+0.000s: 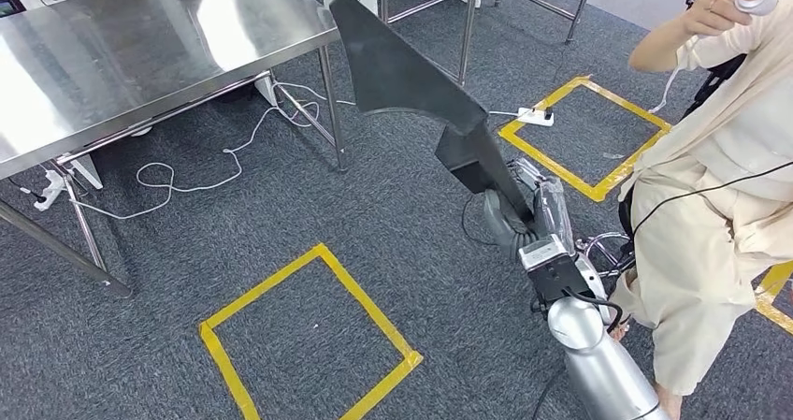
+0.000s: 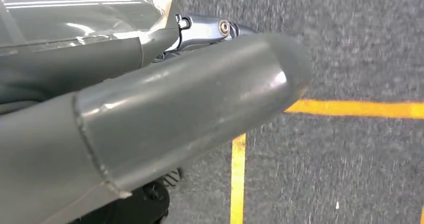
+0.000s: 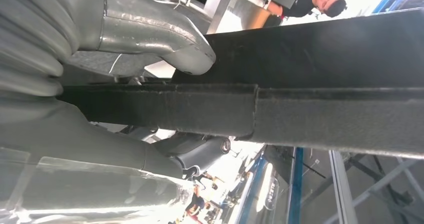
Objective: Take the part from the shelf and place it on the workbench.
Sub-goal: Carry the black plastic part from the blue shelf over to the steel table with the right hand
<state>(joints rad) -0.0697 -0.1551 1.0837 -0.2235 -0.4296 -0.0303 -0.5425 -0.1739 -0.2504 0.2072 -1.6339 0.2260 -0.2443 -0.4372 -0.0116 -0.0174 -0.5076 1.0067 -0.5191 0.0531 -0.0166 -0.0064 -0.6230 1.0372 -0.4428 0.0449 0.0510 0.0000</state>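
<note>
One right hand (image 1: 524,224) grips part (image 1: 402,74); person (image 1: 720,205) beside; workbench (image 1: 140,55) apart.

The right arm (image 1: 598,364) is a smooth silver tube with a black cable along it and a black block at the wrist. The right hand (image 1: 524,222) is grey with a ribbed cover. The left hand (image 2: 150,109) has a thick glossy grey thumb and a chrome hinge with a small screw.
</note>
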